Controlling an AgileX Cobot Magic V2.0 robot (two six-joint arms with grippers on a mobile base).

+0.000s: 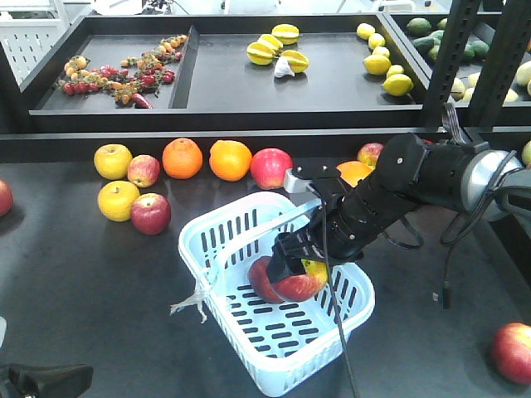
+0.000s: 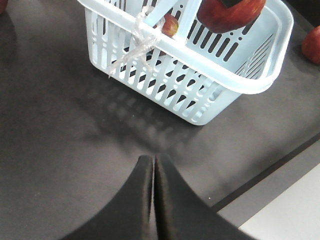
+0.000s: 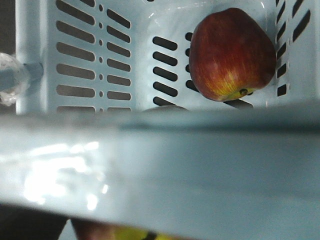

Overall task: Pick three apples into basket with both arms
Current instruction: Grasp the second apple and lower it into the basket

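Right black pointed gripper (image 1: 292,267): clamped on dark red, yellow-patched apple (image 1: 300,283) inside pale blue slotted plastic basket (image 1: 353,319), beside another apple (image 3: 231,54). Risk: snagging hoop handle (image 1: 249,232) on withdrawal. Left gripper (image 2: 153,172): pressed together, empty.

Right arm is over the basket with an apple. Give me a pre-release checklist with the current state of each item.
1. Held apple is inside the basket rim: ok.
2. Right gripper has a firm grip on it: cannot tell, the fingers are barely visible.
3. Landing spot free: not ok, another apple already lies on the floor right beside it.
4. Hoop handle clear of the arm: cannot tell, it runs close by the gripper.
5. Left gripper out of the way: ok, shut, empty, outside the basket.
6. Spare red apples on the table: ok.
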